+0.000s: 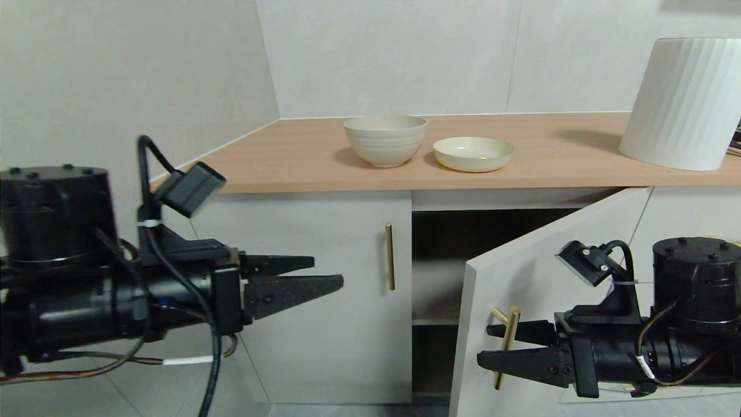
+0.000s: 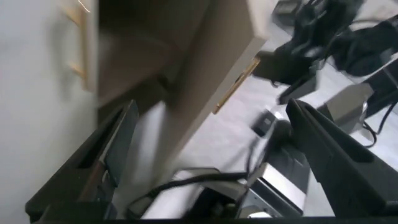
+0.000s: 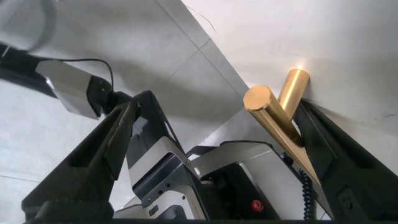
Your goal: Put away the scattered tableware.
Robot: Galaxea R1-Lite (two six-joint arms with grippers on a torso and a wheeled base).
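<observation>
A cream ribbed bowl (image 1: 386, 141) and a shallow pale-yellow dish (image 1: 473, 153) stand side by side on the wooden countertop (image 1: 278, 168). Well below them, my left gripper (image 1: 327, 272) hangs open in front of the closed left cabinet door (image 1: 324, 324), holding nothing; its fingers (image 2: 118, 143) are spread wide. My right gripper (image 1: 485, 345) is open at the open right door (image 1: 538, 272). The door's brass handle (image 1: 506, 347) passes between its fingers. Up close, that handle (image 3: 280, 118) lies against one finger (image 3: 329, 155), far from the other.
A tall white ribbed container (image 1: 683, 104) stands at the right end of the counter. The closed door has its own brass handle (image 1: 390, 256). Behind the open door is a dark cabinet interior with a shelf (image 1: 434, 318). A tiled floor lies below.
</observation>
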